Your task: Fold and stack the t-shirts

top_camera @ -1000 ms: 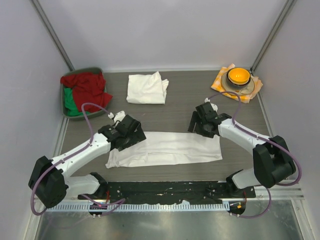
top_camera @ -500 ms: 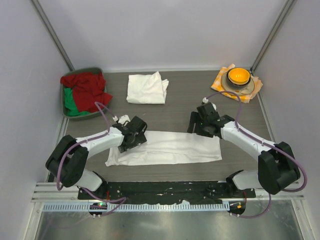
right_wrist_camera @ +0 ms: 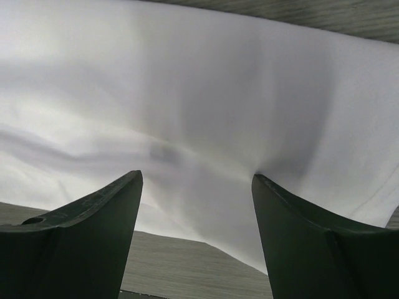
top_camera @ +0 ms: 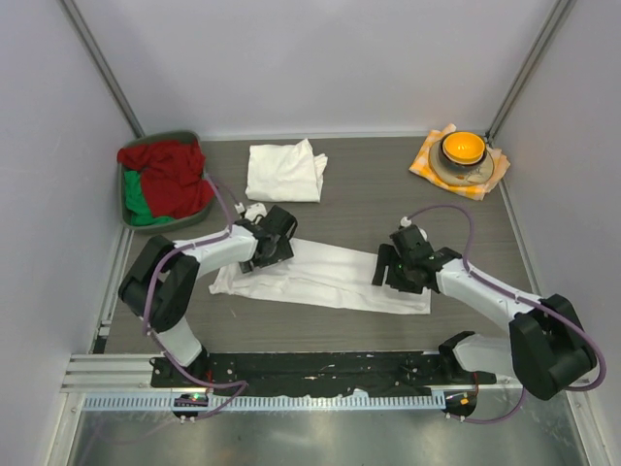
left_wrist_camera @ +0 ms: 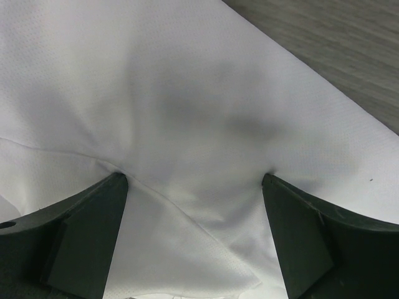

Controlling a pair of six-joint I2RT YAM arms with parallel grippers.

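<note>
A long white t-shirt point(top_camera: 335, 277), folded into a strip, lies slanted across the middle of the table. My left gripper point(top_camera: 272, 250) is open, and both fingertips press down on the strip's far left end; it also shows in the left wrist view point(left_wrist_camera: 194, 177), where cloth point(left_wrist_camera: 187, 112) puckers between the fingers. My right gripper point(top_camera: 393, 275) is open and presses on the strip's near right end; in the right wrist view point(right_wrist_camera: 196, 174) cloth point(right_wrist_camera: 187, 93) spans the gap. A second folded white t-shirt point(top_camera: 284, 173) lies at the back centre.
A grey-green bin point(top_camera: 128, 209) with red and green clothes stands at the back left. An orange bowl point(top_camera: 462, 148) on a plate sits on an orange-and-white checked cloth point(top_camera: 427, 160) at the back right. Grey walls enclose the table.
The strip has turned from level to slanted. My left gripper moved back and right with its end; my right gripper moved toward the near edge with its end.
</note>
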